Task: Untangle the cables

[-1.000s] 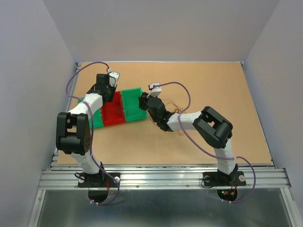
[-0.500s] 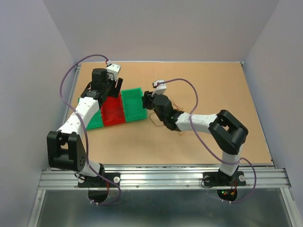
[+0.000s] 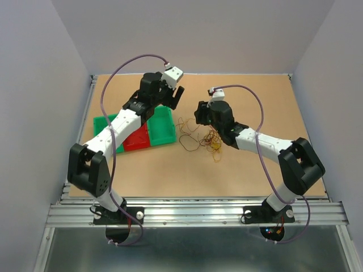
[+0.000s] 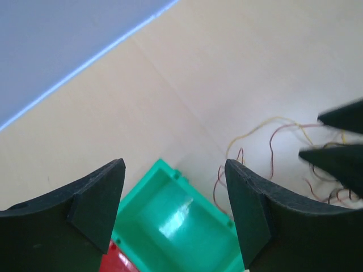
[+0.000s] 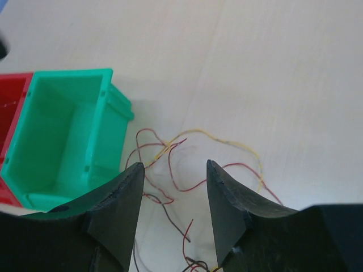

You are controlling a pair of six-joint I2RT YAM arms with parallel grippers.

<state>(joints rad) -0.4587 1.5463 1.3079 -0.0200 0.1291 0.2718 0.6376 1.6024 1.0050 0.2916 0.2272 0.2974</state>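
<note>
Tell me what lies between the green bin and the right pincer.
Only loose wire strands lying on the table; the top and right wrist views show them.

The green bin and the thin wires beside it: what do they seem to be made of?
Green bin: likely moulded plastic, smooth, slightly glossy; its floor shows a pale reflection. Wires: probably insulated thin wire, red, yellow and dark coats; they hold loose curls. The core is not visible.

No legible text, label, brand, number or sign in any view; green bin (image 3: 163,126), red bin (image 3: 136,140), table (image 3: 266,96) unmarked.
</note>
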